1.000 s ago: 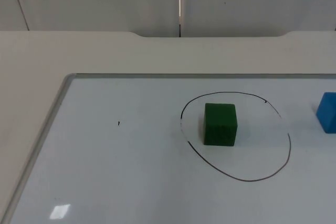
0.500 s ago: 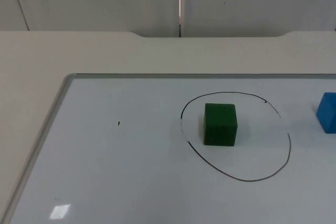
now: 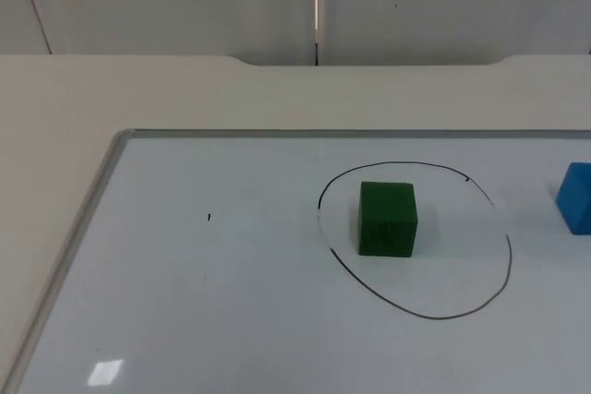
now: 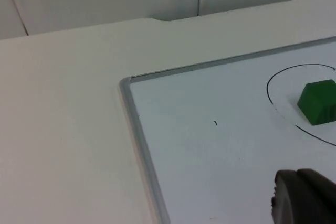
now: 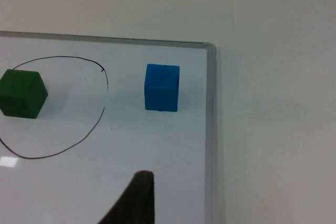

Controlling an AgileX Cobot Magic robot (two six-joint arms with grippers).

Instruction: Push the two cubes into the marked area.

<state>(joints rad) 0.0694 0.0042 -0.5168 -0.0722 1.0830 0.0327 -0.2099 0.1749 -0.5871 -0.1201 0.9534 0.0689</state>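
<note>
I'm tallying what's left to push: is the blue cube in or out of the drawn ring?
Out. The blue cube sits on the whiteboard beside the drawn ring, clear of its line; the green cube sits inside.

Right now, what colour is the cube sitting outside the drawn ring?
Blue. The cube outside the ring shows best in the right wrist view.

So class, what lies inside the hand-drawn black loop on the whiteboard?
Inside the black loop sits the solid green cube; whiteboard beneath it is hidden. The blue cube rests outside.
</note>
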